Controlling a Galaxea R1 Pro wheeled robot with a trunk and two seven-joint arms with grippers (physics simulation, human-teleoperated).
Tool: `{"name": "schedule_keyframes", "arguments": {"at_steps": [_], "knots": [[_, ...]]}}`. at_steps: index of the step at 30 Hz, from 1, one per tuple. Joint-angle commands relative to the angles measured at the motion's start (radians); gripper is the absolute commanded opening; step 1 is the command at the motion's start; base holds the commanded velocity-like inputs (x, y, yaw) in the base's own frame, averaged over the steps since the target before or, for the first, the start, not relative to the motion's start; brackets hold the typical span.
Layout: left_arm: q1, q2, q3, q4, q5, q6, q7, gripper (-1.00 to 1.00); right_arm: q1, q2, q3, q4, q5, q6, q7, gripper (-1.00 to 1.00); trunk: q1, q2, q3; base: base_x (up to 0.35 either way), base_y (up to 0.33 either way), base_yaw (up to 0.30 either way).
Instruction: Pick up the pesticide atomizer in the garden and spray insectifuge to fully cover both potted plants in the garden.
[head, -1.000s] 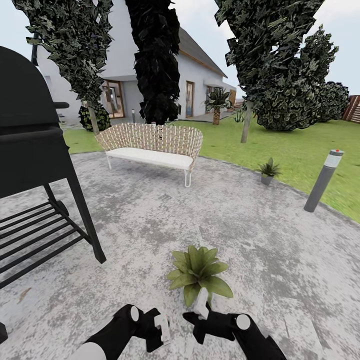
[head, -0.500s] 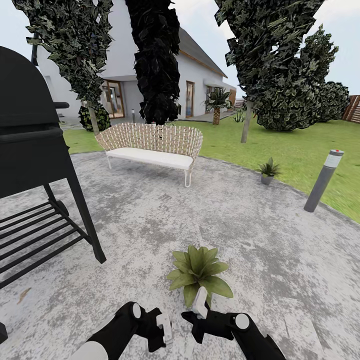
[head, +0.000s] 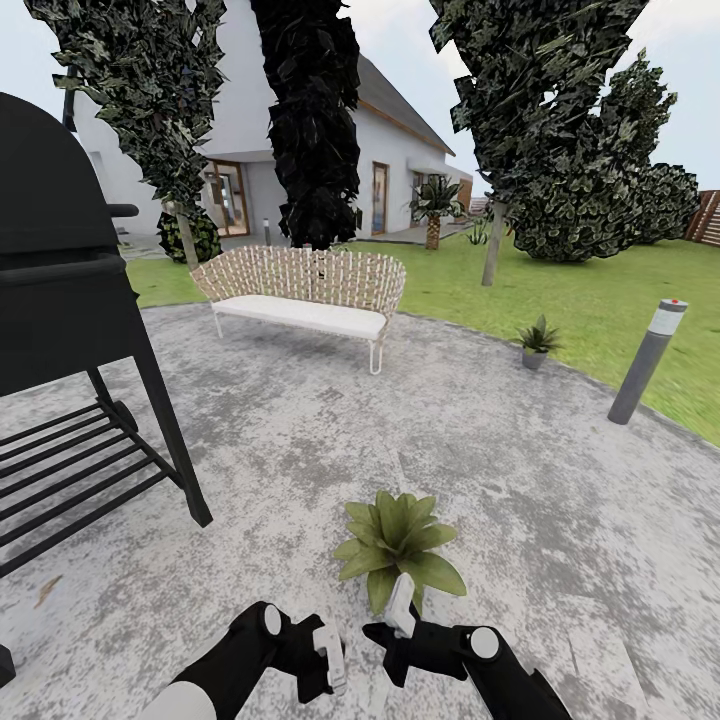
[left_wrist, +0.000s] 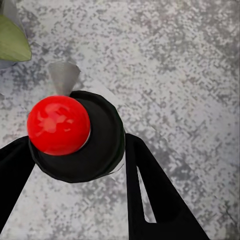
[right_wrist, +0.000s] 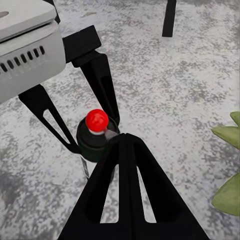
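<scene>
Mottled grey stone patio (head: 300, 440) fills the foreground, with a black grill (head: 60, 270) at its left edge, a wicker bench (head: 305, 290) toward the far edge, and lawn (head: 590, 290) and trees beyond. One plant (head: 398, 545) stands on the patio close in front of the robot; the second plant (head: 538, 342) sits at the patio's far right edge, where stone meets grass. The atomizer (right_wrist: 92, 142) is off the ground, just on the robot's side of the near plant, held in the left tool (head: 328, 655). The tool's two black fingers press on opposite sides of the dark round body, below the red knob (right_wrist: 96, 120) on top. The right tool (right_wrist: 125, 142) is empty with its fingers brought together, hanging just beside the bottle. In the left wrist view a pale cone (left_wrist: 62, 77) juts from the bottle toward a leaf (left_wrist: 10, 40) — whether nozzle or spray I cannot tell. The bottle looks small, stiff and light, so weight should be no trouble. Its smooth round wall is the likelier problem, since it could twist or slide between flat fingers if squeezed off-centre. The best hold seems to be the one it has, across the middle of the body with the knob and outlet left free. A grip any higher would likely foul the head, and one any lower might let the bottle tip. For the far plant it will need carrying across the patio — best kept upright.
</scene>
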Motion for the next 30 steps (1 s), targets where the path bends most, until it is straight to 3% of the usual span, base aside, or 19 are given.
{"name": "schedule_keyframes", "arguments": {"at_steps": [1,7,12,30], "knots": [[0.000,0.000,0.000,-0.002,-0.003,0.002,-0.004,-1.00,0.000,0.001,-0.001,-0.001,0.010,-0.006,0.001,-1.00,0.000,0.000,-0.001,0.000,0.000,0.000],[0.000,0.000,0.001,-0.001,0.014,0.000,-0.014,-1.00,0.000,0.001,-0.001,-0.001,0.010,-0.006,0.001,-1.00,0.000,0.000,-0.001,0.000,0.000,0.000],[0.000,0.000,0.000,-0.002,0.052,-0.003,-0.039,-1.00,0.000,0.001,-0.001,0.000,0.010,-0.006,0.000,-1.00,0.000,0.000,-0.001,0.000,0.000,0.000],[-0.001,-0.001,0.000,-0.003,0.105,-0.005,-0.041,-1.00,0.000,0.001,-0.001,0.000,0.010,-0.006,0.001,-1.00,0.000,0.000,-0.001,0.000,0.000,0.000]]}}
